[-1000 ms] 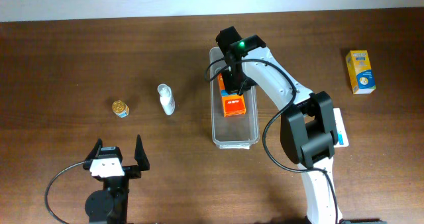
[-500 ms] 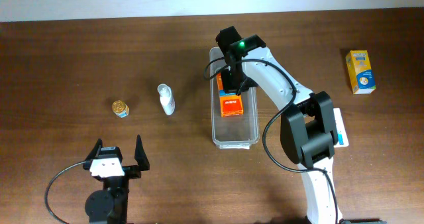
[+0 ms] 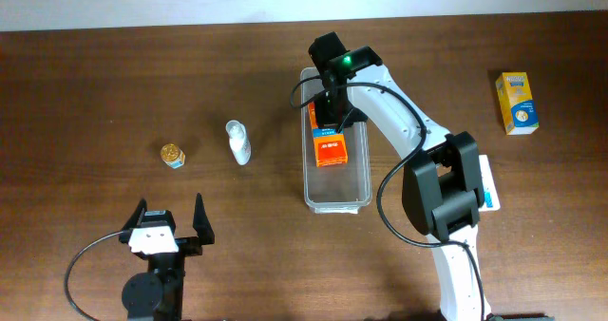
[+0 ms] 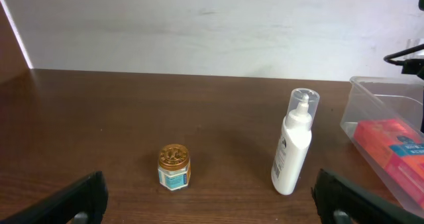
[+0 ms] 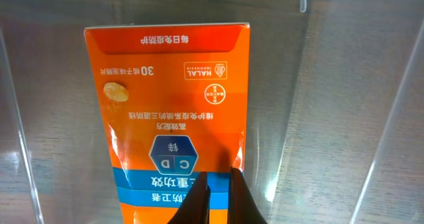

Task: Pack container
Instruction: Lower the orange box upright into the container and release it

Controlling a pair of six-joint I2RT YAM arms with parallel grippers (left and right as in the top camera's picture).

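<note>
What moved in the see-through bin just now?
The orange box slid a little toward the bin's left wall, and the right gripper above it shifted the same way. I cannot tell if it grips the box. The bin, white bottle, little jar, yellow box and open left gripper stayed put.

Soft, even light, faint glare on the clear container (image 5: 344,85), every view fairly sharp.

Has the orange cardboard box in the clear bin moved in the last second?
Yes, slightly. The orange cardboard box has shifted toward the long wall of the clear plastic rectangular container on the white bottle's side.
</note>
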